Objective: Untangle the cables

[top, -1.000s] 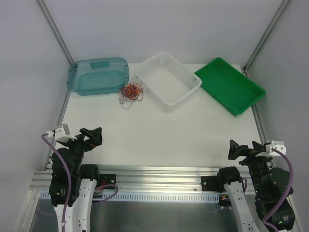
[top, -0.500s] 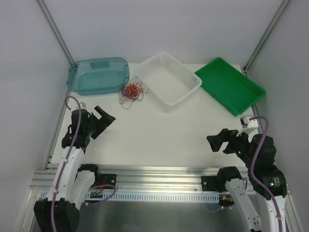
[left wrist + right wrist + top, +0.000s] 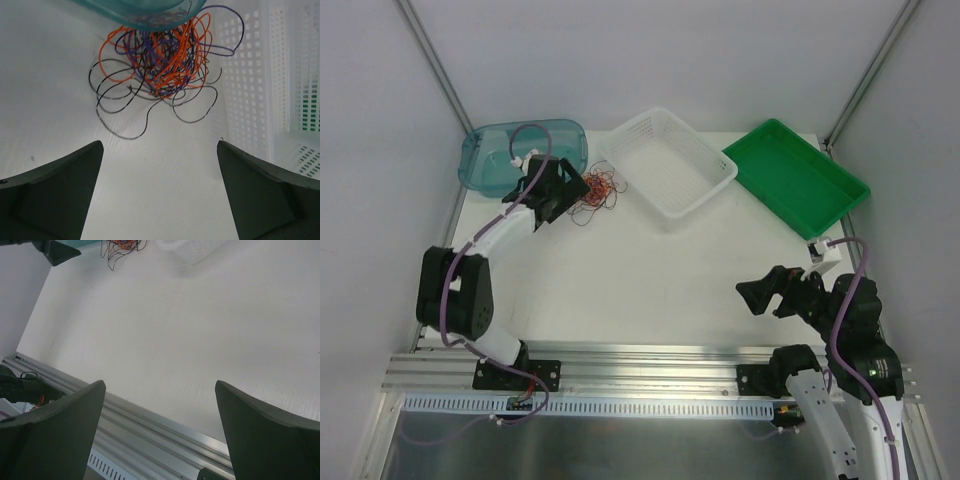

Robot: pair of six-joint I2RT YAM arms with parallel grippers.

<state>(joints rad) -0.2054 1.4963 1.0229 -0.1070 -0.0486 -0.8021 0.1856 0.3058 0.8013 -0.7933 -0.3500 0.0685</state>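
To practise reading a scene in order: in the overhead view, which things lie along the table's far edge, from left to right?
Translucent teal plastic tub → tangle of thin red-orange and black cables → white perforated plastic basket → flat green plastic tray.

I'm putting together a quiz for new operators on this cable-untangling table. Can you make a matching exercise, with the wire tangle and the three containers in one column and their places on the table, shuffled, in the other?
Things:
1. cables
2. teal bin
3. white basket
4. green tray

Places:
a. far right corner of the table
b. middle of the far edge
c. far left corner of the table
d. on the table surface, between two containers

Pairs: 1-d, 2-c, 3-b, 4-a
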